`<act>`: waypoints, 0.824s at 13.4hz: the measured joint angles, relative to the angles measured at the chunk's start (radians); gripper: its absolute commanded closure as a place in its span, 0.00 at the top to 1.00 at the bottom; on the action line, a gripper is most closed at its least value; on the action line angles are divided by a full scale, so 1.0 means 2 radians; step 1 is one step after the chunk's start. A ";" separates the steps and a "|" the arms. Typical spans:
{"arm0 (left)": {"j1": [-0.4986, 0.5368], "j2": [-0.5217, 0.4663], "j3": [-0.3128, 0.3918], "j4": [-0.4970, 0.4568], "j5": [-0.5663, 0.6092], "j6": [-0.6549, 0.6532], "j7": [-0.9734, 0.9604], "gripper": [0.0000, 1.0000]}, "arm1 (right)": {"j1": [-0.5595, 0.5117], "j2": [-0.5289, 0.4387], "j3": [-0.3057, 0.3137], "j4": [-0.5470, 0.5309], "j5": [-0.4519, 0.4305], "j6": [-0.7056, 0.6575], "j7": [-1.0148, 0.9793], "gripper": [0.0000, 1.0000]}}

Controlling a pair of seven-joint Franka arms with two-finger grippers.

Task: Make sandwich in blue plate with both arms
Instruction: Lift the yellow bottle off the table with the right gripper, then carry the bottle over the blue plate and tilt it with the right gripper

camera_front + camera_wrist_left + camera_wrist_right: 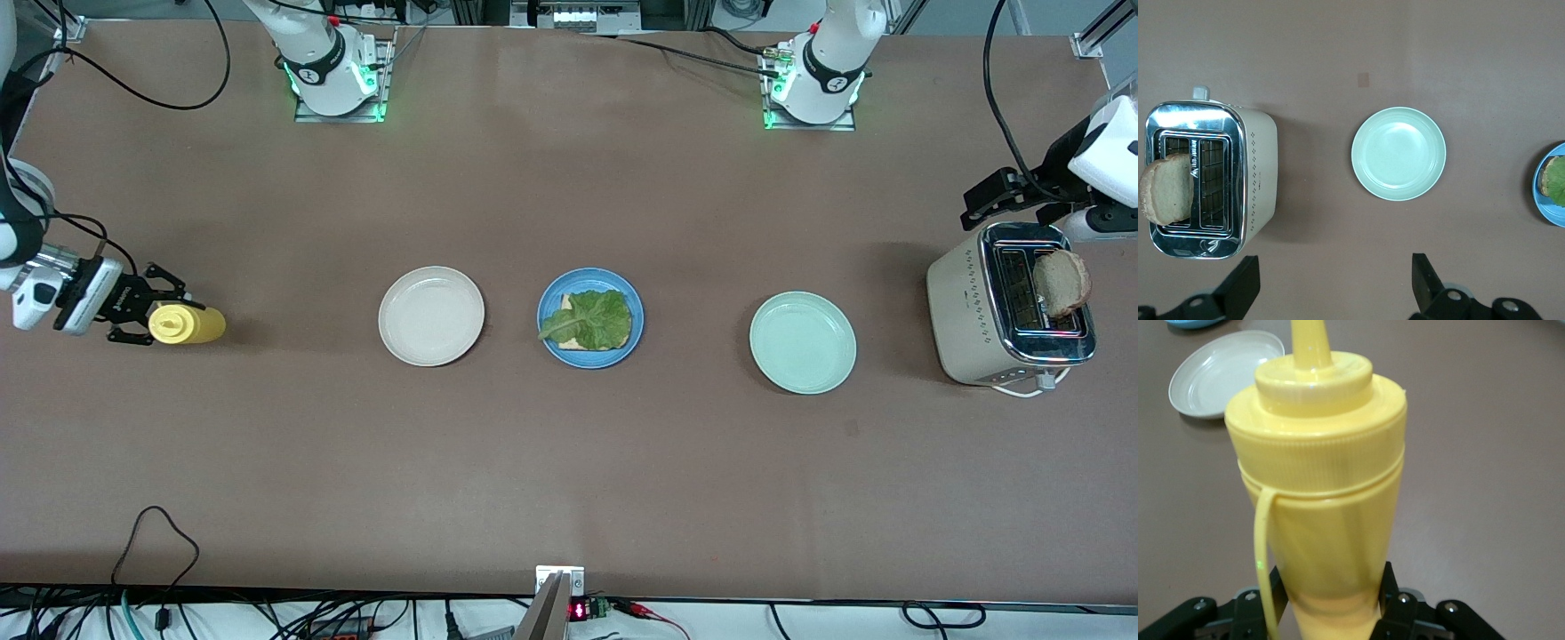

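At the right arm's table end, the right gripper (pixel 153 309) fingers seemingly clasp the yellow bottle (pixel 188 324); left gripper (pixel 1331 283) fingers gape wide, empty.

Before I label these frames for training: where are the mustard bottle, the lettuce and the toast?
Mustard bottle (pixel 188 324), front view, middle of its yellow body.
Lettuce (pixel 594 318), front view, centre of the leaf on the blue plate.
Toast (pixel 1061 282), front view, face of the slice standing in the toaster.
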 measured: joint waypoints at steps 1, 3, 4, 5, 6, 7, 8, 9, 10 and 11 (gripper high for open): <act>0.000 0.000 0.000 0.000 0.000 0.000 0.000 1.00 | 0.007 -0.014 0.001 0.000 -0.005 0.000 0.013 0.00; 0.000 0.000 0.000 0.000 0.000 0.000 0.000 1.00 | 0.023 -0.043 0.008 0.000 -0.026 0.000 0.058 0.00; 0.000 0.000 0.000 0.000 0.000 0.000 0.000 1.00 | 0.035 -0.060 0.011 0.001 -0.042 0.000 0.087 0.00; 0.000 0.000 0.000 0.000 0.000 0.000 0.000 1.00 | 0.049 -0.077 0.014 0.001 -0.059 -0.001 0.120 0.00; 0.000 0.000 0.000 0.000 0.000 0.000 0.000 1.00 | 0.067 -0.095 0.016 0.001 -0.078 -0.001 0.157 0.00; 0.000 0.000 0.000 0.000 0.000 0.000 0.000 1.00 | 0.087 -0.114 0.018 0.001 -0.098 -0.001 0.200 0.00; 0.000 0.000 0.000 0.000 0.000 0.000 0.000 1.00 | 0.108 -0.132 0.021 0.000 -0.119 -0.002 0.245 0.00; 0.000 0.000 0.000 0.000 0.000 0.000 0.000 1.00 | 0.130 -0.149 0.025 -0.001 -0.142 -0.003 0.294 0.00; 0.000 0.000 -0.001 0.000 0.000 0.000 0.000 1.00 | 0.151 -0.165 0.032 -0.002 -0.165 -0.005 0.343 0.00; 0.000 0.000 -0.001 0.000 0.000 0.000 0.000 1.00 | 0.171 -0.178 0.039 -0.004 -0.187 -0.007 0.390 0.00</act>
